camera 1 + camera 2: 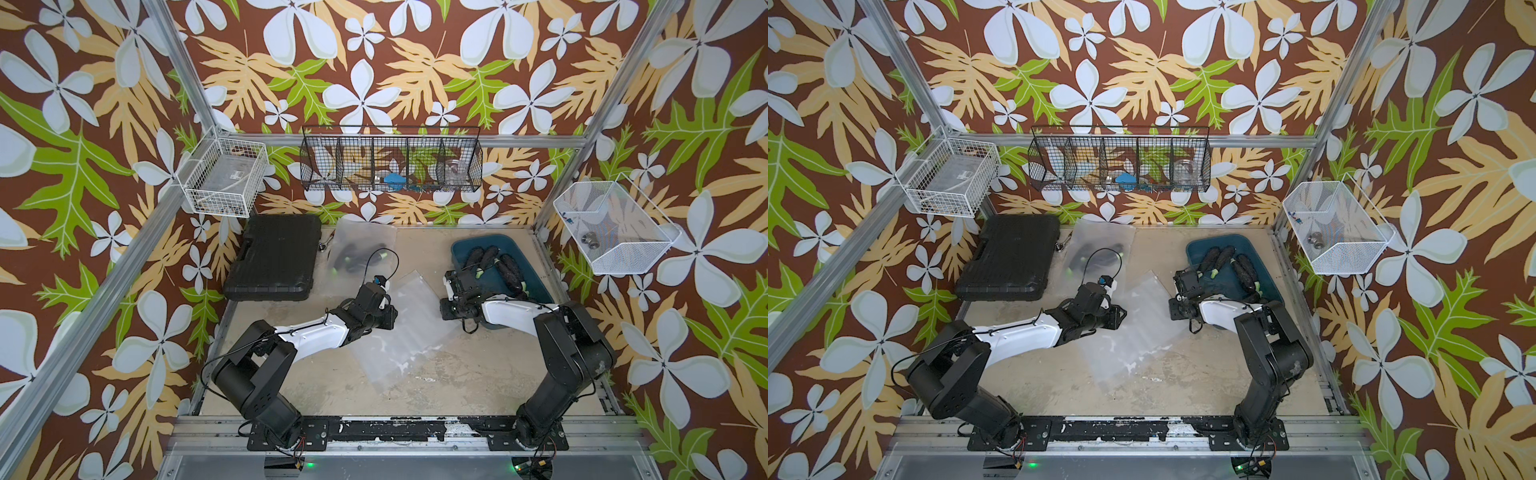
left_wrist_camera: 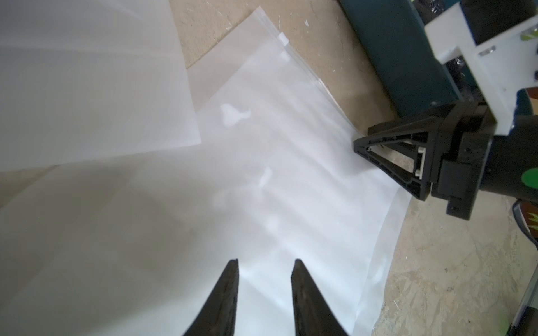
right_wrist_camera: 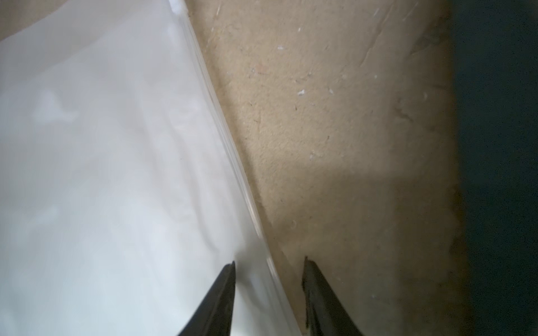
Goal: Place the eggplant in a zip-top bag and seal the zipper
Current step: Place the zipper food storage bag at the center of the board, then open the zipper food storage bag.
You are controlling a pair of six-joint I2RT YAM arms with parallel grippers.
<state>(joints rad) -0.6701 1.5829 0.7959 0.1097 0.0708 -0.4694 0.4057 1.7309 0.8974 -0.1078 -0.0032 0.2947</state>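
Note:
A clear zip-top bag (image 1: pixel 411 328) (image 1: pixel 1142 328) lies flat mid-table between my two grippers. Several dark eggplants (image 1: pixel 511 270) (image 1: pixel 1244 272) lie in a blue bin (image 1: pixel 478 241) at the back right. My left gripper (image 1: pixel 386 318) (image 2: pixel 265 261) hovers low over the bag's film (image 2: pixel 291 174), jaws apart with nothing pinched. My right gripper (image 1: pixel 448 309) (image 3: pixel 269 260) stands open astride the bag's zipper edge (image 3: pixel 227 139), which runs between its fingers. The zipper's slider (image 2: pixel 281 37) sits at the far end of that edge. The right gripper (image 2: pixel 359 144) also shows in the left wrist view.
A black case (image 1: pixel 274 257) lies at the back left. Beside it is another bag (image 1: pixel 361 253) holding eggplants. Wire baskets hang on the walls: white (image 1: pixel 224 178), black (image 1: pixel 390 162), white mesh (image 1: pixel 611 228). The blue bin's wall (image 3: pixel 500 145) is close beside the right gripper.

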